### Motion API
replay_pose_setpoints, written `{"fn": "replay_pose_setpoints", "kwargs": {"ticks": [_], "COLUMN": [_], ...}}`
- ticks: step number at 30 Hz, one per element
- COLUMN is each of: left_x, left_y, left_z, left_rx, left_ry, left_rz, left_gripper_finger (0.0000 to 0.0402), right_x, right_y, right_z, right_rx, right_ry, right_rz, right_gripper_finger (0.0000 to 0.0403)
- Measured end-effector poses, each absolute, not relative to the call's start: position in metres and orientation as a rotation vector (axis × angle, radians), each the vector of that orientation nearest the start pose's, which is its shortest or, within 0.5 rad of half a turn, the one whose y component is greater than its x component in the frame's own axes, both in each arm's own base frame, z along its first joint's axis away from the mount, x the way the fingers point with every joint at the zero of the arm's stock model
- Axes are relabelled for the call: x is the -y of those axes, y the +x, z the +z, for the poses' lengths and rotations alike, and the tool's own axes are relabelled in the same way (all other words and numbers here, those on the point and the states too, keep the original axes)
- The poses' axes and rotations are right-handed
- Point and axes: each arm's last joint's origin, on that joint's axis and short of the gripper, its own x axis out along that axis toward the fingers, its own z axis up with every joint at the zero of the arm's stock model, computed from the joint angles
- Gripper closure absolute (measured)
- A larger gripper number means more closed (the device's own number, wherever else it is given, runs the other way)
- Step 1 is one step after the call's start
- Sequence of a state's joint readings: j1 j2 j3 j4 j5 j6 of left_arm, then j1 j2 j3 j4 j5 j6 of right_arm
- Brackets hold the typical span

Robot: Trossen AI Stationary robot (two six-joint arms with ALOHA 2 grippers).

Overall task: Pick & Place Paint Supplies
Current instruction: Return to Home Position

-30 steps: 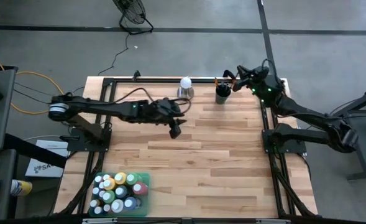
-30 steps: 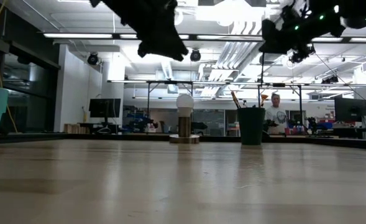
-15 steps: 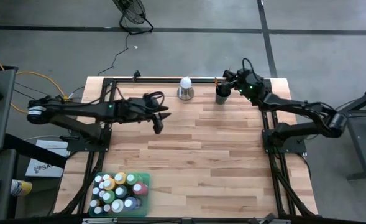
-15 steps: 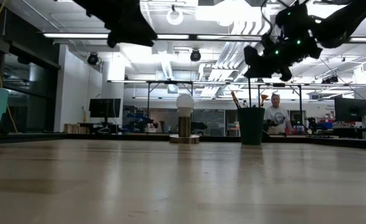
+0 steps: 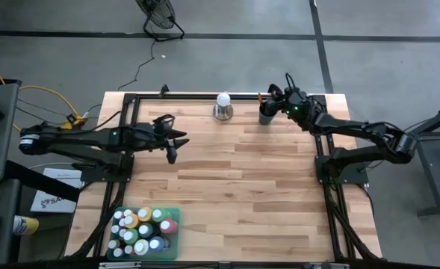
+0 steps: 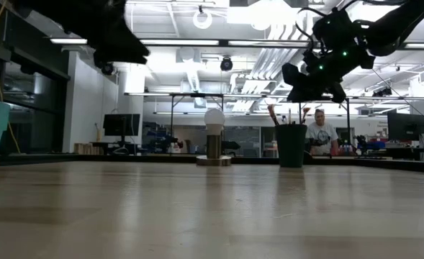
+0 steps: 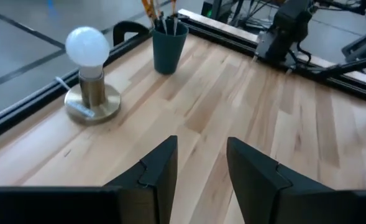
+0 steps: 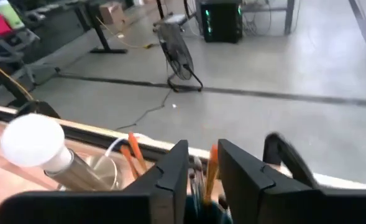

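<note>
Dark left fingers (image 7: 161,171), parted, have drawn back; right fingers (image 8: 173,174), parted, hover over cup (image 6: 291,147).

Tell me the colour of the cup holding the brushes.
The cup is dark teal, clearest in the left wrist view.

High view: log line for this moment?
left gripper: open, empty, over table | right gripper: open, above cup | brushes: in cup | bottles: in bin

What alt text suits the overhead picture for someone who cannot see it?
Two robot arms reach over a wooden table: the right gripper hovers beside a dark cup of brushes, and the left gripper hangs open over bare wood. A green tray of paint bottles sits at the picture's lower left.
</note>
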State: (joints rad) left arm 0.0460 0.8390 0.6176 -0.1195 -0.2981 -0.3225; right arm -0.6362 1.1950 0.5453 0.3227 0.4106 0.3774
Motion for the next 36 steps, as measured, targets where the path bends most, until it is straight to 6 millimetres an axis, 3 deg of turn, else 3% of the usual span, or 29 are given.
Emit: {"fn": "replay_pose_setpoints", "kwargs": {"ticks": [11, 15, 21, 25, 30, 36], "left_x": [-0.014, -0.013, -0.013, -0.012, -0.012, -0.012], "left_y": [0.148, 0.135, 0.118, 0.107, 0.099, 0.094], "left_z": [0.276, 0.277, 0.268, 0.266, 0.268, 0.239], "left_rx": [-0.176, -0.181, -0.295, -0.320, -0.265, -0.214], "left_ry": [-0.288, -0.300, -0.223, -0.197, -0.205, -0.268], "left_rz": [0.314, 0.301, 0.338, 0.340, 0.335, 0.337], "left_gripper_finger": [0.0266, 0.0266, 0.0266, 0.0266, 0.0266, 0.0266], "right_x": [0.137, 0.126, 0.099, 0.078, 0.051, 0.023], "right_y": [0.198, 0.196, 0.189, 0.184, 0.174, 0.161], "right_z": [0.219, 0.225, 0.238, 0.245, 0.245, 0.229], "right_rx": [-0.090, -0.113, -0.237, -0.248, -0.048, 0.266], "right_ry": [0.555, 0.668, 0.804, 0.795, 0.741, 0.679], "right_rz": [-1.007, -0.815, -0.377, -0.292, -0.330, -0.144], "right_gripper_finger": [0.0226, 0.0210, 0.0207, 0.0208, 0.0208, 0.0208]}}
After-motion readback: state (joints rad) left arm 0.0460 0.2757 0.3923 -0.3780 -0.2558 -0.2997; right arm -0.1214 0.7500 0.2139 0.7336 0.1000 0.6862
